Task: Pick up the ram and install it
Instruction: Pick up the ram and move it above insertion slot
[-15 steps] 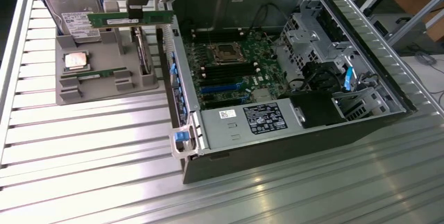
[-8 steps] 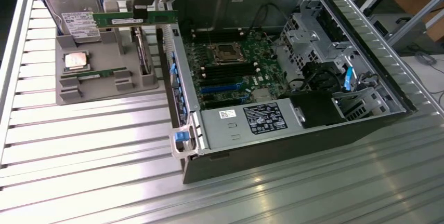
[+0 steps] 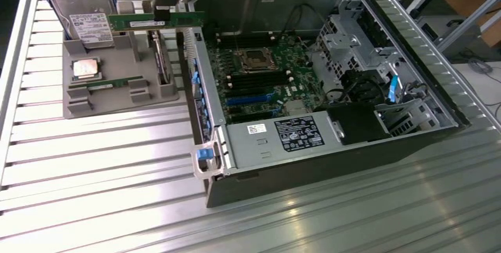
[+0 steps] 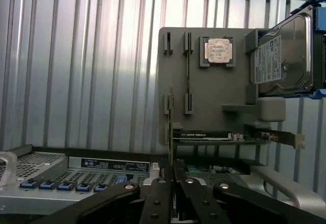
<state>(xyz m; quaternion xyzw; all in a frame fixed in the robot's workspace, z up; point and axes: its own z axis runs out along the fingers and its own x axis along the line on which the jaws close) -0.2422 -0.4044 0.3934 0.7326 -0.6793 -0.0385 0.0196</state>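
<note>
Gripper [image 3: 162, 12] clenched on the ram [image 3: 188, 18], stick held level above grey holder [image 3: 102, 103], beside open computer case [image 3: 415, 112]

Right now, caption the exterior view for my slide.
Claw holds the ram above the gray tray, beside the open computer case; a second stick sits in the tray.

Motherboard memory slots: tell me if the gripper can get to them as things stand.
Probably yes. The case is open, the memory slots look bare; the gripper, shut on the ram, hangs near the case's edge with nothing between.
</note>
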